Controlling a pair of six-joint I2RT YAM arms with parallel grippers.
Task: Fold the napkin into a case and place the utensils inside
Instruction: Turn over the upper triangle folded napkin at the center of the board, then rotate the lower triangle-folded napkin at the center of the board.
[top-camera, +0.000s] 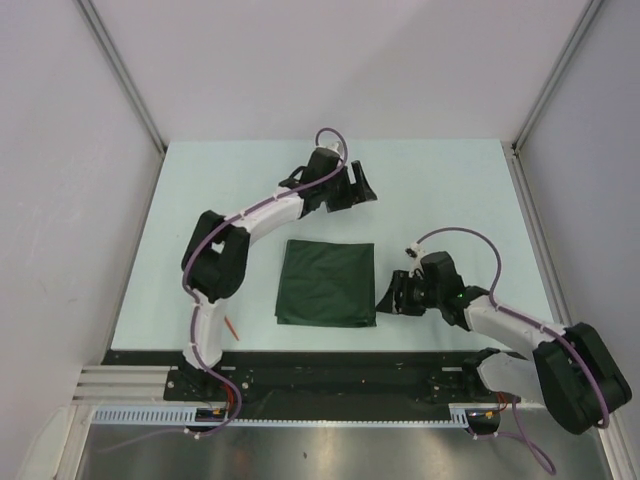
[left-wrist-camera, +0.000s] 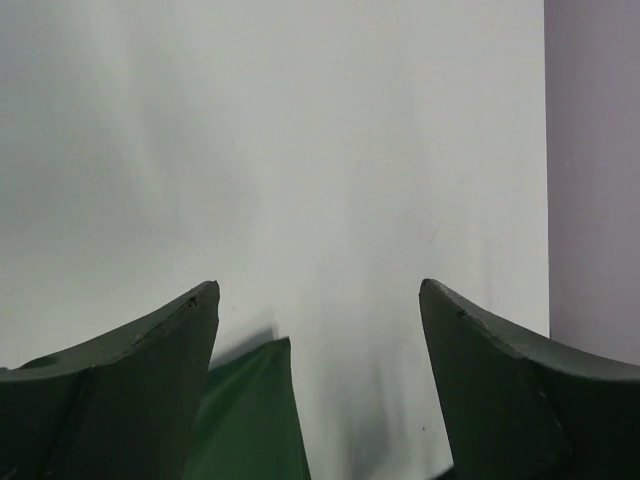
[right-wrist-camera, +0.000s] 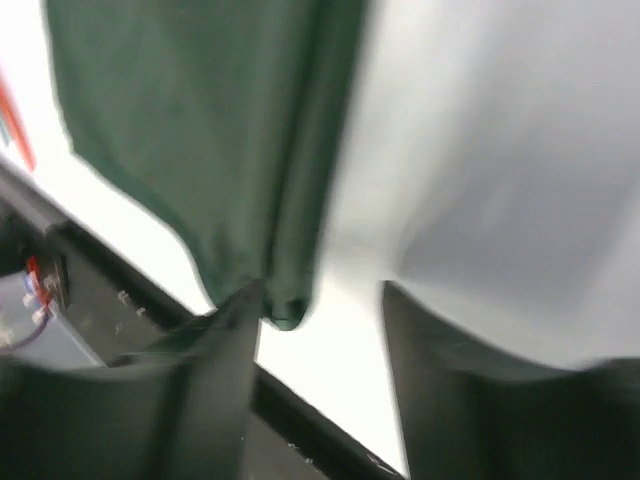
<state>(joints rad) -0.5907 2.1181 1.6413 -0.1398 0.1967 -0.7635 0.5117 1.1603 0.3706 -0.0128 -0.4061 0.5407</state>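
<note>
The dark green napkin (top-camera: 326, 283) lies flat mid-table as a rough square, with a fold along its right side (right-wrist-camera: 300, 150). My left gripper (top-camera: 367, 190) is open and empty past the napkin's far right corner. That corner (left-wrist-camera: 250, 420) shows between its fingers (left-wrist-camera: 150, 380) in the left wrist view. My right gripper (top-camera: 386, 298) is open beside the napkin's near right corner (right-wrist-camera: 288, 312), which sits against its left finger (right-wrist-camera: 220, 370). An orange-red utensil (top-camera: 233, 326) lies near the left arm's base and shows at the right wrist view's left edge (right-wrist-camera: 12, 115). The teal-green utensil is just visible beside it there.
A black rail (top-camera: 330, 370) runs along the table's near edge, close under the right gripper (right-wrist-camera: 100, 270). White walls (top-camera: 60, 150) enclose the pale table (top-camera: 450, 190) on the left, back and right.
</note>
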